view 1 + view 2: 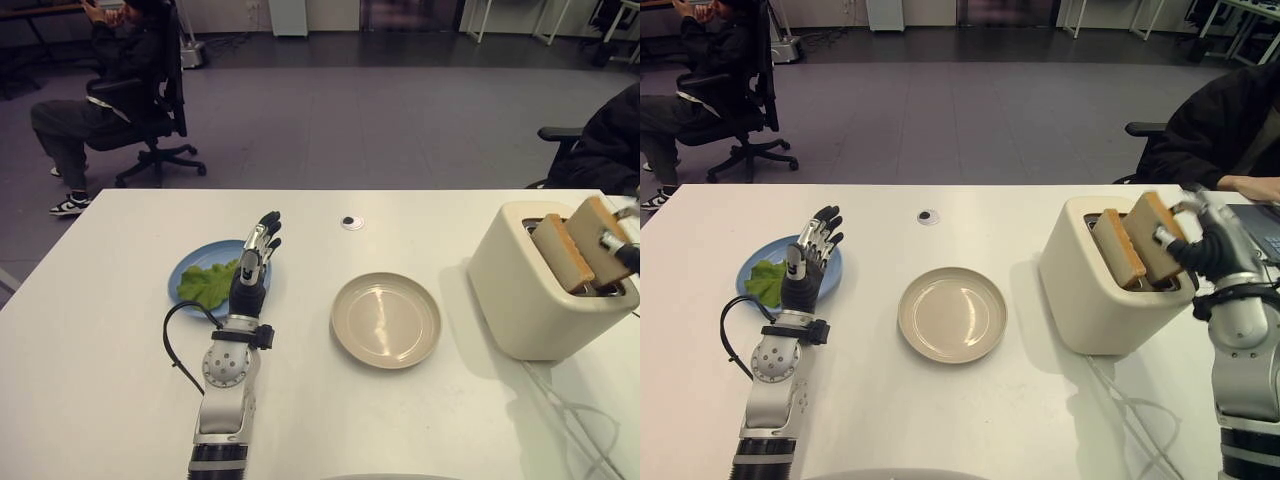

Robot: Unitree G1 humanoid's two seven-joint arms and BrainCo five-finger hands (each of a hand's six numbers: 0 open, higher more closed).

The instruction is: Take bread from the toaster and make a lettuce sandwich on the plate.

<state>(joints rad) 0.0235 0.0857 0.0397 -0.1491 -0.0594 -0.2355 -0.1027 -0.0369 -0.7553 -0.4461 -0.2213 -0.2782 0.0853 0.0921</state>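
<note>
The room is identified as an office or laboratory rather than a kitchen. A plain white table [100, 300] is set on an open floor of dark grey [350, 110]. Beyond the table's far left corner, a black swivel chair [160, 150] on castors is seen, and farther beyond the table stand white furniture legs [482, 22]. A toaster [530, 290] is placed at the table's right end, with its cable [556, 398] laid loose across the top.

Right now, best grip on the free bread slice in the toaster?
Pinch the free slice by its exposed top, across the flat faces, from above: only that part stands out of the toaster slot, and the right hand grips the other slice.
</note>
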